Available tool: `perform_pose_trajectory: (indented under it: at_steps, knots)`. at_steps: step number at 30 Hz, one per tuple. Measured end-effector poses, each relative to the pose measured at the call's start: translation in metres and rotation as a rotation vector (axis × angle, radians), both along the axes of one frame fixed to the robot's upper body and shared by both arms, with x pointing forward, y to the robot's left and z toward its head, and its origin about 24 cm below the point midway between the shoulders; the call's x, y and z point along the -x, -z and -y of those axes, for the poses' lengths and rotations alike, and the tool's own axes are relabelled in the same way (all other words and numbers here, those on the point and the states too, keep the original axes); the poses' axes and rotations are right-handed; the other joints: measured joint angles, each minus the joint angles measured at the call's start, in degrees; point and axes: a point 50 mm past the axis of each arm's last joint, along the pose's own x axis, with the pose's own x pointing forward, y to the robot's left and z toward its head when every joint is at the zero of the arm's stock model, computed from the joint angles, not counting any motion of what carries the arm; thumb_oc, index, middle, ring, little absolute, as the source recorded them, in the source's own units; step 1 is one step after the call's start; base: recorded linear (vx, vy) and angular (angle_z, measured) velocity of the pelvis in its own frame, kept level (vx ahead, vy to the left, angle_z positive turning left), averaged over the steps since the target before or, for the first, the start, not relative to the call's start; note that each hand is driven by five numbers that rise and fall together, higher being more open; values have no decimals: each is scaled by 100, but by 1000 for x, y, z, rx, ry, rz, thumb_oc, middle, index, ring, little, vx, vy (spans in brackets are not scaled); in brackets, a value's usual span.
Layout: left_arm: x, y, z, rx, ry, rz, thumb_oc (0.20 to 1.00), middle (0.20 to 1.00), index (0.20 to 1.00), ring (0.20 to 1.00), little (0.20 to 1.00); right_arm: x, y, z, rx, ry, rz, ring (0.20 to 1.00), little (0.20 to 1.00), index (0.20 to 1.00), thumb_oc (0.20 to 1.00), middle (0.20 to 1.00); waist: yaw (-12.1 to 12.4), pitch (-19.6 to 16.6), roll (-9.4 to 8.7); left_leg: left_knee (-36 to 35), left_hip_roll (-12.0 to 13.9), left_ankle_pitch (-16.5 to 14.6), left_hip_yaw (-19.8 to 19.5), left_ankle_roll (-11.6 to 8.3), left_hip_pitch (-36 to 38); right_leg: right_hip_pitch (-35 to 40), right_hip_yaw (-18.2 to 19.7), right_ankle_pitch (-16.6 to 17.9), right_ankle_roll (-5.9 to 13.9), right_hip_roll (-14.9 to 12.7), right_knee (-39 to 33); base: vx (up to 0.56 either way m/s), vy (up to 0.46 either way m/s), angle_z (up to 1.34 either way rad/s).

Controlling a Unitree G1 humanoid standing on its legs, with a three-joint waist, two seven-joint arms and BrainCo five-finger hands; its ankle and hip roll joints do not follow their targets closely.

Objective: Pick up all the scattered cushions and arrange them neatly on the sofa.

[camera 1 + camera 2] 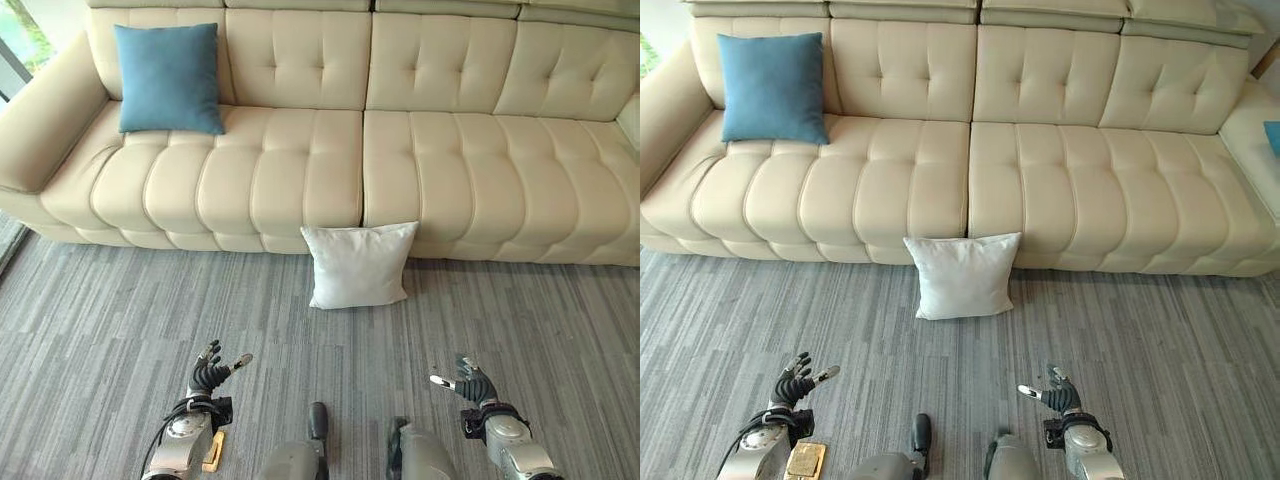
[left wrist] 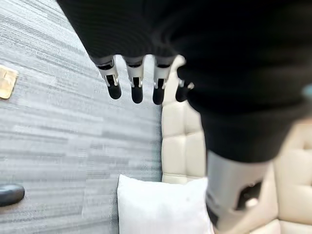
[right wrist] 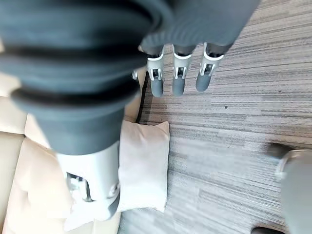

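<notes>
Nearest, the left hand and right hand hang released and empty over the carpet. Ahead, a white cushion leans against the sofa front edge: reach, grasp it. A blue cushion sits at the sofa's left corner.

You see a smooth, tufted leather-look sofa, matt cloth cushions, and streaked carpet.

You're in a living room or lounge: a long cream tufted sofa runs well ahead of both hands, a blue cushion propped on its seat, and grey striped carpet lies under your hands.
</notes>
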Motion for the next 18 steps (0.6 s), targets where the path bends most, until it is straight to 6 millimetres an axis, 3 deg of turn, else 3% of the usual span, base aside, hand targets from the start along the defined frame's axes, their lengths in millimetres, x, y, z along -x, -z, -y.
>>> perform_pose_trajectory:
  at_steps: [2, 4, 7, 8, 10, 11, 14, 18]
  knots:
    - [1, 1, 2, 8, 0, 1, 1000, 1000, 1000, 1000, 1000, 9, 7, -1, -10, 13, -34, 1000, 1000, 1000, 1000, 1000, -55, 9, -99, -83, -23, -66, -57, -101, 139, -42, -69, 338, -54, -11, -420, 344, -167, 20]
    - [3, -1, 6, 36, -2, 20, 1000, 1000, 1000, 1000, 1000, 17, 13, -2, -22, 35, -63, 1000, 1000, 1000, 1000, 1000, -116, -9, -125, -115, 12, -168, -202, -246, 292, 74, -92, 424, -123, -19, -211, 408, -215, 31]
    - [5, -1, 16, 102, 2, 45, 1000, 1000, 1000, 1000, 1000, 28, 18, 7, -28, 87, -96, 1000, 1000, 1000, 1000, 1000, -149, -87, 66, 1, 309, -394, -370, -544, 442, 374, -226, 731, -396, 249, -314, 244, -169, 27]
    - [6, -2, 17, 125, -9, 53, 1000, 1000, 1000, 1000, 1000, 21, 14, 11, -16, 83, -77, 1000, 1000, 1000, 1000, 1000, -138, -77, 196, 210, 475, -479, -381, -688, 419, 504, -249, 781, -512, 453, -422, 198, -130, 3]
    - [6, -1, 18, 133, -14, 56, 1000, 1000, 1000, 1000, 1000, 15, 9, 16, -3, 80, -59, 1000, 1000, 1000, 1000, 1000, -132, -81, 236, 554, 589, -516, -391, -746, 388, 705, -315, 827, -769, 588, -546, 127, -70, 2]
    - [3, -2, 21, 147, -12, 65, 1000, 1000, 1000, 1000, 1000, 11, 6, 21, 4, 87, -44, 1000, 1000, 1000, 1000, 1000, -141, -84, 233, 883, 614, -538, -411, -778, 305, 863, -337, 874, -799, 621, -658, 119, -40, 9]
    - [-4, -4, 29, 192, -17, 96, 1000, 1000, 1000, 1000, 1000, 2, -3, 30, 35, 79, -9, 1000, 1000, 1000, 1000, 1000, -133, -74, 263, 1344, 598, -613, -519, -904, 79, 1203, -311, 869, -1026, 687, -958, 249, -46, 4]
    - [-6, -5, 30, 199, -14, 105, 1000, 1000, 1000, 1000, 1000, -1, -5, 28, 33, 68, 0, 1000, 1000, 1000, 1000, 1000, -68, -3, 207, 707, 374, -522, -559, -1048, -287, 1641, -180, 958, -1091, 731, -1513, 227, 6, -3]
